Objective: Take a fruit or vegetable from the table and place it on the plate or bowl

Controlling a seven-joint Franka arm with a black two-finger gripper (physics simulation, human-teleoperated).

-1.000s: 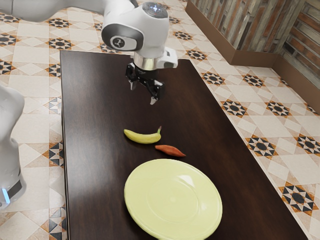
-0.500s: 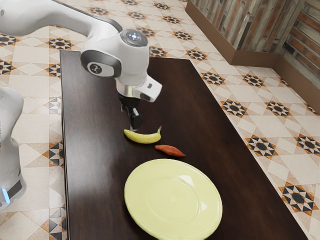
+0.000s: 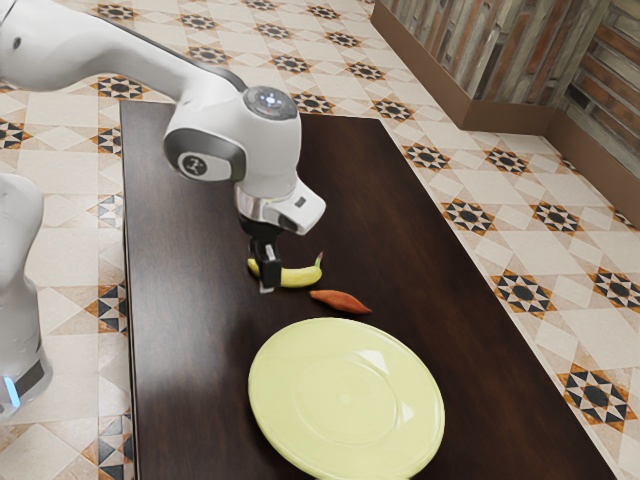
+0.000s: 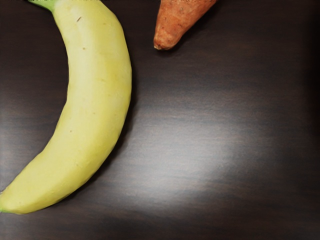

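Observation:
A yellow banana (image 3: 298, 275) lies on the dark table, with a small orange-red vegetable (image 3: 340, 300) just beside it toward the exterior view's right. In front of both sits a pale yellow-green plate (image 3: 346, 396), with nothing on it. My gripper (image 3: 264, 272) is down low over the banana's blunt end and open, one finger on the near side of the fruit. Close under my hand, the wrist view has the curved banana (image 4: 92, 110) and the tip of the orange-red vegetable (image 4: 176, 22) beyond its stem end.
The dark wooden table (image 3: 190, 190) runs from the upper left to the lower right of the exterior view. Patterned floor tiles surround it, and a wood-panelled wall (image 3: 520, 50) stands at the upper right. The robot's white base (image 3: 15, 300) is at the left edge.
My arm swung from the table's far middle toward the banana, and the hand turned. It has since dropped lower, so the fingers now stand at the banana's blunt end. Neither the fruit nor the plate moved.

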